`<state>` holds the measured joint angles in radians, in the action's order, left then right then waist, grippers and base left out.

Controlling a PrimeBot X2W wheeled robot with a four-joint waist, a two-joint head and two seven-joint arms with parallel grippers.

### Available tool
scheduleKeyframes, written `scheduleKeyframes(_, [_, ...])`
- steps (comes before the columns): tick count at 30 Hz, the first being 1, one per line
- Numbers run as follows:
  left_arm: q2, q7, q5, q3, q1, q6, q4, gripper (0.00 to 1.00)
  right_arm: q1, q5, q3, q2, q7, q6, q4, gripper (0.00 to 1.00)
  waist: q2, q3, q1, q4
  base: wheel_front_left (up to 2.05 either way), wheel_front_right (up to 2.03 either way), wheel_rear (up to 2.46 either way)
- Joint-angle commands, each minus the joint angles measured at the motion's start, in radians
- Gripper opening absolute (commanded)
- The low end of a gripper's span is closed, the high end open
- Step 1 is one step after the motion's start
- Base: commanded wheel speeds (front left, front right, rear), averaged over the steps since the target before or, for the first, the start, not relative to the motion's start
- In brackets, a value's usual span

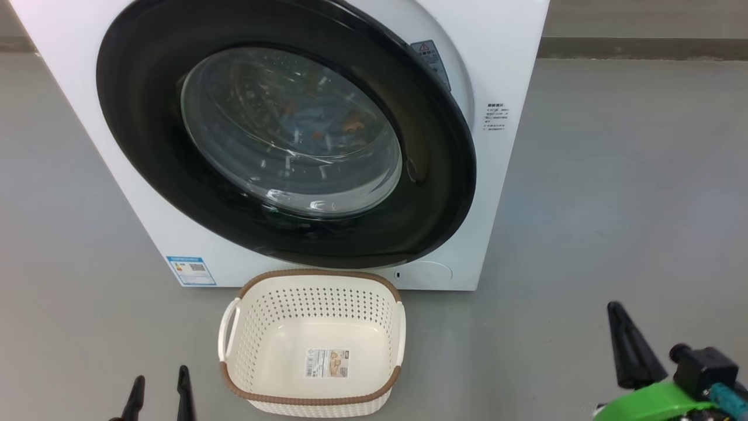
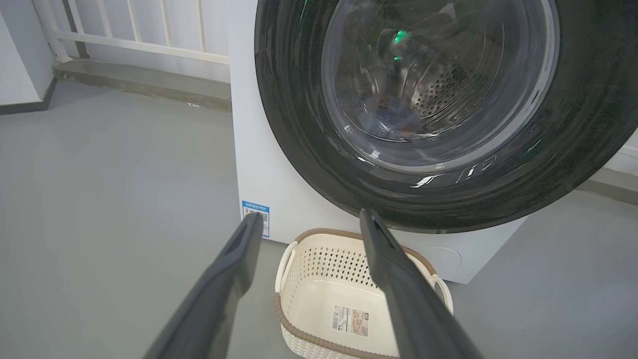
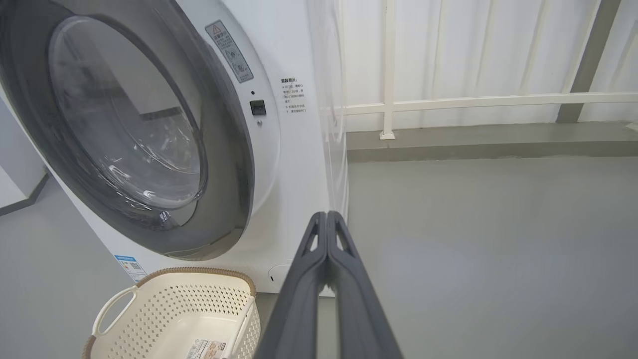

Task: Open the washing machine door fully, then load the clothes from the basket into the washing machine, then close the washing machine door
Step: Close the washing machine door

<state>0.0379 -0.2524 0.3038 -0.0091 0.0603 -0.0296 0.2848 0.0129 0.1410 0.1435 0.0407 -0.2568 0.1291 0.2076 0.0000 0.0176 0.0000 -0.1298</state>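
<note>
- Nearest us, the left end effector hangs spread to its full width with nothing between its fingers. It is aimed at the basket and the door's lower rim, and we read this as a waiting pose, clear of the door's swing.
- Washing machine door: it stands with its right side swung well out from the front of the washing machine. At its right edge a latch hole and a warning sticker lie uncovered, so we judge it partly open, not latched.
- Its look: a wide glossy black ring around a bulging clear glass bowl that mirrors the room.
- Through the glass we make out the clothes, pale blue with orange-brown spots, lying in the steel drum. Loading looks done.
- Basket: it sits on the floor just before the machine, below the door and within short reach of the opening, and holds nothing but a label sticker.
- Right end effector: its fingers are pressed together and grip nothing, low to the right of the machine. A closed tip would suit pushing the door home, in our judgement.
- Grey floor and a white railing lie beyond.
</note>
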Motion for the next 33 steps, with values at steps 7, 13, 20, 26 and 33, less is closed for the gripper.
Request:
scheduleKeyframes(7, [0.012, -0.009, 0.014, 0.014, -0.017, 0.013, -0.034, 1.0, 0.145, 0.024, 0.014, 0.01, -0.005, 0.002, -0.11, 0.0, 0.0, -0.015, 0.0, -0.009, 0.0, 0.0, 0.0])
scheduleKeyframes(13, [0.012, -0.009, 0.02, 0.004, -0.021, 0.017, -0.034, 1.0, 0.274, 0.051, -0.032, 0.01, -0.005, 0.002, -0.234, 0.0, 0.0, -0.042, 0.0, -0.017, 0.0, 0.0, 0.0])
scheduleKeyframes(20, [0.012, -0.009, 0.027, -0.011, -0.048, 0.015, -0.035, 1.0, 0.379, 0.074, -0.177, 0.01, -0.005, 0.002, -0.29, 0.0, 0.0, -0.093, 0.0, -0.028, 0.0, 0.0, 0.0])
scheduleKeyframes(26, [0.012, -0.009, 0.043, -0.04, -0.088, 0.016, -0.037, 1.0, 0.441, 0.067, -0.316, 0.01, -0.005, 0.002, -0.233, 0.0, 0.0, -0.145, 0.0, -0.05, 0.0, 0.0, 0.0])
scheduleKeyframes(33, [0.012, -0.009, 0.064, -0.074, -0.139, 0.022, -0.043, 1.0, 0.496, 0.059, -0.395, 0.047, -0.005, 0.002, -0.124, 0.0, 0.0, -0.214, 0.0, -0.081, 0.0, 0.0, 0.0])
